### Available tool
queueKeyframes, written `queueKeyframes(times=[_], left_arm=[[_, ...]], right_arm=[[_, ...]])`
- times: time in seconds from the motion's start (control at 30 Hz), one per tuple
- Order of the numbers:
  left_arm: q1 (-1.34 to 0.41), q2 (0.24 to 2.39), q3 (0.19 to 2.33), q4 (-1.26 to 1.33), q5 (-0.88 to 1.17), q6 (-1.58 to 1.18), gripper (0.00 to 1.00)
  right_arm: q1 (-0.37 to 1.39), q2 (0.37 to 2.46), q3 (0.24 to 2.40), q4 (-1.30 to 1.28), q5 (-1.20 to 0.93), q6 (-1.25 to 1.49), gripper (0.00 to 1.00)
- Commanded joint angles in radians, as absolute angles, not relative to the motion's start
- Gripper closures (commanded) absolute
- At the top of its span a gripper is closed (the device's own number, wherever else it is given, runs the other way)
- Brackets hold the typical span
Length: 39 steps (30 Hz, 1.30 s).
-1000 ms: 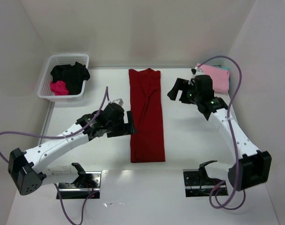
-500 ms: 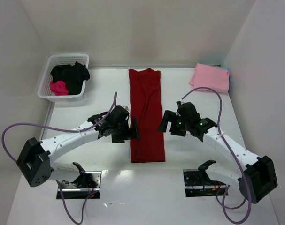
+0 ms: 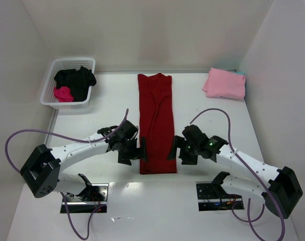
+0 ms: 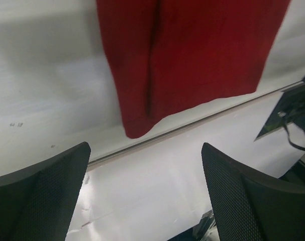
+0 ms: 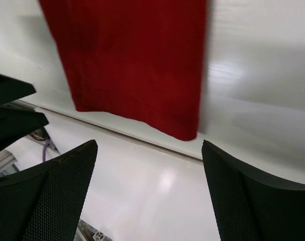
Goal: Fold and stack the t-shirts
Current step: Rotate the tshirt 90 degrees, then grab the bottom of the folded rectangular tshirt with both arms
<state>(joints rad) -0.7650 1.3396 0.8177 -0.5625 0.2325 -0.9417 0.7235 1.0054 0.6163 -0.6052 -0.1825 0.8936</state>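
- Worktop (image 3: 212,125): white, carries everything. No brand, label or writing readable in any view.
- Dark red t-shirt (image 3: 156,120): folded to a long narrow strip in the middle of the worktop. Long axis runs far edge to near edge, collar end far, hem end near the arm bases.
- Basket (image 3: 47,90): white, at the far left corner; holds a black t-shirt (image 3: 77,79) and a magenta t-shirt (image 3: 63,93), both crumpled.
- Light pink t-shirt (image 3: 224,84): folded square, at the far right corner, well apart from both arms.
- Left gripper (image 3: 142,150): at the strip's left edge close to the hem. Jaws wide, nothing between them. Wrist view: the near-left hem corner lies just ahead of the fingers. Contact with the cloth: cannot tell.
- Right gripper (image 3: 173,149): mirrors it at the right edge. Jaws wide, empty; the near-right hem corner lies just ahead.
- Judgement: the arms are equally near, one per hem corner; the next move would be a joint pinch there to fold the hem towards the collar.
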Motion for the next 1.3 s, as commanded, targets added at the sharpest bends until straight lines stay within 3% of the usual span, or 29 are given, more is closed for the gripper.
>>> queueKeyframes(times=[0.0,0.4,0.83,1.07,1.17,1.27], left_arm=[[-0.764,1.324,0.798,-0.577,0.265,-0.911,0.01],[-0.764,1.361,0.770,-0.545,0.245,-0.874,0.01],[-0.814,1.439,0.788,-0.535,0.224,-0.865,0.04],[-0.848,1.430,0.778,-0.503,0.224,-0.940,0.15],[-0.870,1.450,0.778,-0.494,0.213,-0.979,0.18],[-0.890,1.460,0.778,-0.485,0.213,-1.014,0.21]], right_arm=[[0.747,0.976,0.633,-0.714,-0.115,0.943,0.11],[0.919,1.192,0.699,-0.718,-0.034,1.046,0.16],[0.940,1.173,0.675,-0.726,0.043,1.121,0.21],[0.940,1.215,0.644,-0.661,0.043,1.121,0.25],[0.940,1.206,0.635,-0.661,0.052,1.121,0.35],[0.940,1.197,0.614,-0.661,0.052,1.112,0.37]])
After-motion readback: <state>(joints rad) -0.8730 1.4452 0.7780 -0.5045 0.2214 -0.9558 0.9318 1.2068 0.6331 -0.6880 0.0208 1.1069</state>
